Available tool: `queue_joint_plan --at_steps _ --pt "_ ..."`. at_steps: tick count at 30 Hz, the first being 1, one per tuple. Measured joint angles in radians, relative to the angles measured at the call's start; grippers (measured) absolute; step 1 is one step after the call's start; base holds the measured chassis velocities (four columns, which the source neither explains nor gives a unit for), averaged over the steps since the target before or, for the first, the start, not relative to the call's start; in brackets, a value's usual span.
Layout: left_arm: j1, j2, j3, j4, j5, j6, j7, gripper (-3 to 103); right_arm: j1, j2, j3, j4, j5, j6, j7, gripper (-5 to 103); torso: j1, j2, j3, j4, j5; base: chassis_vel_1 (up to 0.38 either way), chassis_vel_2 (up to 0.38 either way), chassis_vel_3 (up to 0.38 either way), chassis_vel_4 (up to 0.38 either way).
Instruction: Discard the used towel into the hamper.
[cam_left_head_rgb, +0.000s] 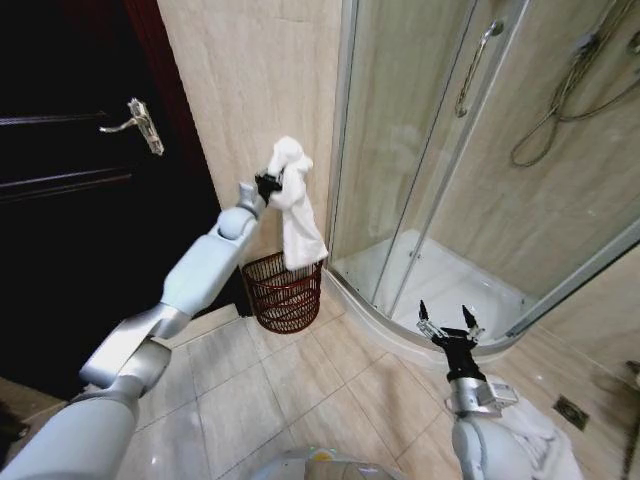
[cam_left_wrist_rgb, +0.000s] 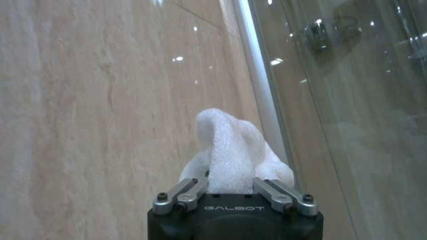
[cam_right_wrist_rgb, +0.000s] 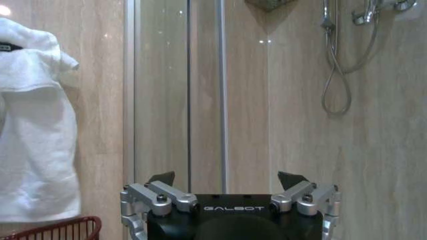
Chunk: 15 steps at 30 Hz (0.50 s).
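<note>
1. At the centre of the head view, slightly above the middle, the left gripper is raised against the beige tiled wall with its fingers clamped on a bunched part of the white towel.
2. The towel hangs down from that grip in a long fold, and its lower end reaches the rim of the hamper, just over the opening.
3. The hamper, a dark reddish-brown basket of open bars, stands on the floor tiles against the wall, just left of the shower enclosure's curved glass door.
4. In the left wrist view, the towel bulges up between the two metal fingers at the bottom centre of the frame.
5. At the lower right of the head view, the right gripper is held low and idle, its jaws spread wide and holding nothing.
6. In the right wrist view, the towel hangs at the left edge, with the hamper's rim below it in the lower left corner.
</note>
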<state>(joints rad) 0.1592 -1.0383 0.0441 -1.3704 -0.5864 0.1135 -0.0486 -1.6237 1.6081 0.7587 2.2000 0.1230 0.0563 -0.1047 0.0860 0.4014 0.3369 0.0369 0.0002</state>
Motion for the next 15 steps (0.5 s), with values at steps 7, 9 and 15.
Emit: queue_joint_plan --at_steps 7,9,15 --pt "0.067 0.046 -0.012 -0.066 -0.035 0.038 0.002 14 0.017 0.000 -0.006 -0.002 -0.022 0.003 -0.009 100 0.000 0.000 0.000 0.0001 -0.0004 0.000 0.000 0.000 0.000" --pt "0.098 0.058 -0.021 -0.089 -0.048 0.062 0.003 14 0.018 0.000 -0.009 0.000 -0.026 0.001 -0.009 100 0.000 0.000 0.000 0.0000 -0.0003 0.000 0.000 0.000 0.000" --pt "0.136 0.074 -0.032 -0.093 -0.054 0.062 0.009 14 0.025 0.000 -0.019 -0.001 -0.041 -0.006 -0.007 100 0.000 0.000 0.000 0.0001 -0.0002 0.000 0.000 0.000 0.000"
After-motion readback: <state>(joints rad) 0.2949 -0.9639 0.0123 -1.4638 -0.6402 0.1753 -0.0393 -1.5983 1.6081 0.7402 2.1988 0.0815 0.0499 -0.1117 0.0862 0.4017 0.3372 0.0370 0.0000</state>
